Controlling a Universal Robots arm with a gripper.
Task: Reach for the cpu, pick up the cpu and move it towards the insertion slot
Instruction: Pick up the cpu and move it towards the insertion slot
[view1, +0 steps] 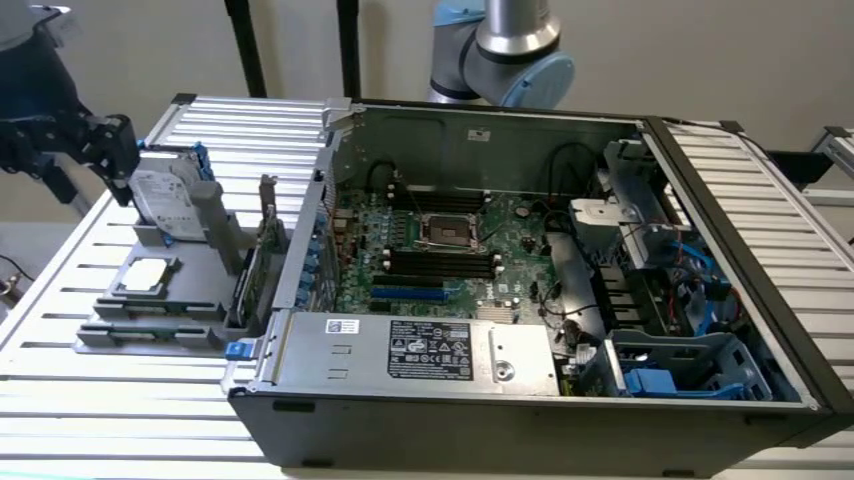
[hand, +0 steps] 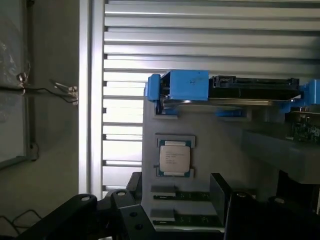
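Note:
The cpu (view1: 144, 275) (hand: 174, 156), a small square chip with a silvery-white top, lies flat in a recess of the grey parts holder (view1: 187, 300) at the exterior view's left. My gripper (view1: 100, 145) (hand: 177, 205) hangs in the air above the holder's far end, beside the upright hard drive (view1: 167, 200), well apart from the chip. Its black fingers (hand: 132, 200) stand apart with nothing between them. The insertion slot (view1: 447, 230), a metal-framed square socket with a dark centre, sits on the motherboard inside the open computer case (view1: 534, 400).
The hard drive with blue rails (hand: 235, 90) stands just beyond the cpu. Memory sticks (hand: 185, 197) lie in the holder near it. Black memory slots (view1: 434, 265) and a blue card slot (view1: 407, 294) lie beside the socket. The slatted table (view1: 80, 400) surrounds everything.

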